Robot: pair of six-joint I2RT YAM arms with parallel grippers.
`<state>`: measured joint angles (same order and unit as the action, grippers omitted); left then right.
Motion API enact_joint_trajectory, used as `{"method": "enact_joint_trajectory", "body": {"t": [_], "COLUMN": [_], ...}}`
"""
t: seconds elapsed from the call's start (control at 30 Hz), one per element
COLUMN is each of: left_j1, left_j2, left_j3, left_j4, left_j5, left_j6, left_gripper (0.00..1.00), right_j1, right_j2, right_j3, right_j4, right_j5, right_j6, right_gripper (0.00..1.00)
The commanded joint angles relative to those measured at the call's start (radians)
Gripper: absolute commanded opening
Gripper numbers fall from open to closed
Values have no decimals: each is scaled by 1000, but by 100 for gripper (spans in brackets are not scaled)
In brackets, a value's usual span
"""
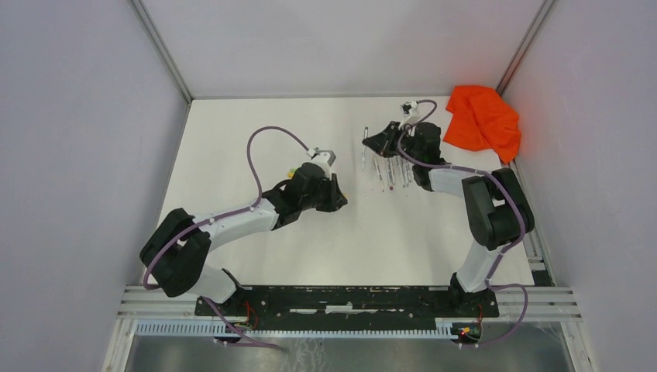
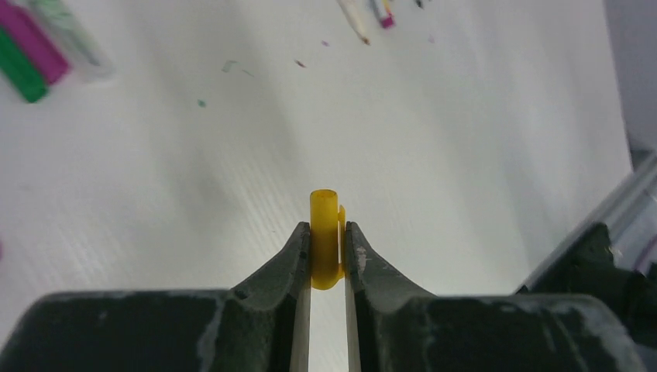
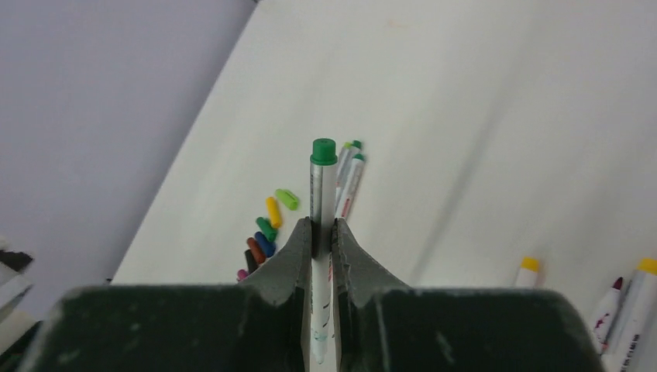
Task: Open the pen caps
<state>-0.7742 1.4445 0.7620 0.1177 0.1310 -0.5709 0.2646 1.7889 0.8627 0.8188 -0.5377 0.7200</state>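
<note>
My left gripper (image 2: 327,226) is shut on a yellow pen cap (image 2: 325,240), which stands up between the fingertips above the white table. My right gripper (image 3: 324,223) is shut on the grey-white barrel of a pen (image 3: 322,182). The pen's green end (image 3: 323,151) points away from the wrist. In the top view the left gripper (image 1: 335,194) is at mid-table. The right gripper (image 1: 380,139) is further back, over a row of pens (image 1: 391,172). Several loose pen caps (image 3: 263,229) in assorted colours lie in a pile on the table.
An orange cloth (image 1: 484,120) lies crumpled in the back right corner. Three pens (image 3: 352,174) lie side by side behind the held one. More pens with yellow ends (image 3: 528,271) lie at the right. Grey walls (image 1: 77,155) close in the table's sides.
</note>
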Motion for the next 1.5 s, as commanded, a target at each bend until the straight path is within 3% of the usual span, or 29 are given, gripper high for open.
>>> {"method": "enact_joint_trajectory", "body": {"t": [0.0, 0.2, 0.37, 0.57, 0.8, 1.07, 1.47], "left_j1": [5, 52, 199, 337, 360, 386, 443], "left_j2": [44, 160, 218, 197, 168, 233, 428], "left_j3": [169, 356, 371, 229, 256, 435, 618], "left_j4": [-255, -500, -582, -468, -526, -590, -627], "left_j5": [-433, -676, -552, -377, -392, -376, -275], "left_j6": [-95, -319, -519, -702, -784, -790, -818], "left_gripper": [2, 2, 2, 2, 2, 2, 2], "right_j1": [56, 115, 141, 145, 146, 146, 137], "right_j2": [2, 68, 100, 110, 123, 140, 160], "right_j3": [168, 280, 291, 256, 237, 232, 253], "right_j4": [-452, -676, -743, -744, -744, -744, -777], "right_j5": [157, 264, 322, 346, 364, 386, 478], "right_j6": [-270, -376, -417, -428, -430, -436, -445], "right_gripper": [0, 0, 0, 0, 0, 0, 0]}}
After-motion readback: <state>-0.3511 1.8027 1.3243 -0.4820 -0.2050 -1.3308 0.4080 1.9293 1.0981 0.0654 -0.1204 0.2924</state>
